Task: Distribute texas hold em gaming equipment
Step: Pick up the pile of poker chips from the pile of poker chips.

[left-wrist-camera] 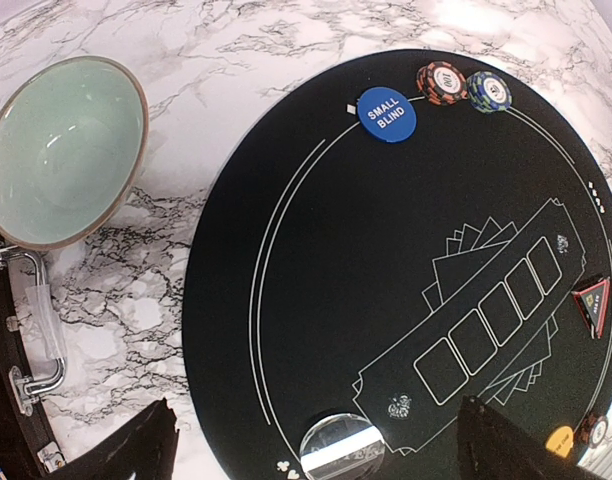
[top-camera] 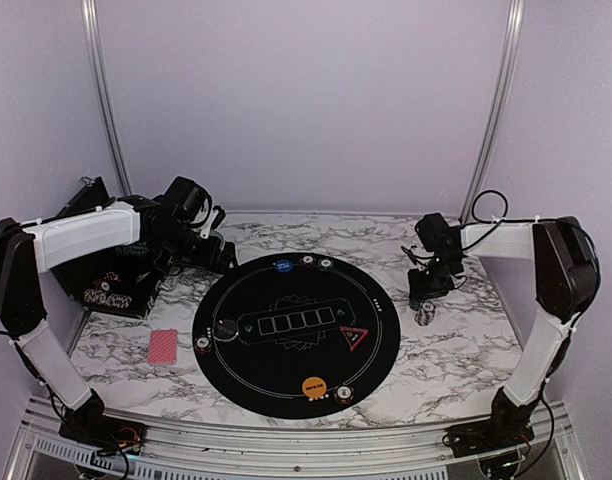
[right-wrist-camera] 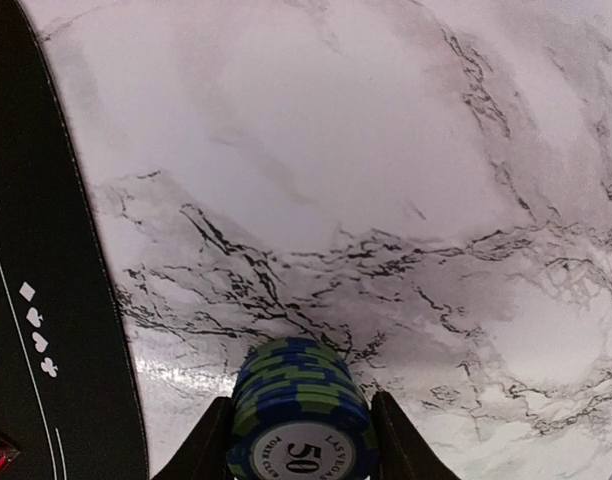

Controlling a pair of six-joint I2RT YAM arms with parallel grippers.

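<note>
My right gripper [top-camera: 424,303] [right-wrist-camera: 302,445] is down on the marble to the right of the mat. Its fingers press both sides of a blue-and-green stack of poker chips [right-wrist-camera: 300,395] [top-camera: 424,317]. My left gripper [top-camera: 221,250] [left-wrist-camera: 316,425] hangs open over the mat's left edge with nothing between its fingers. On the round black mat [top-camera: 286,300] lie a blue small-blind disc [left-wrist-camera: 387,114], two small stacks of chips [left-wrist-camera: 441,82] beside it, a clear dealer disc [left-wrist-camera: 341,448], a red triangle marker [top-camera: 353,337] and an orange disc [top-camera: 314,385]. A pink-backed card deck [top-camera: 163,346] lies left of the mat.
A teal bowl [left-wrist-camera: 61,150] stands on the marble at the back left, next to a black case [top-camera: 116,285] at the table's left edge. Small stacks of chips [top-camera: 203,342] [top-camera: 343,393] sit on the mat's rim. Metal posts and a wall bound the back.
</note>
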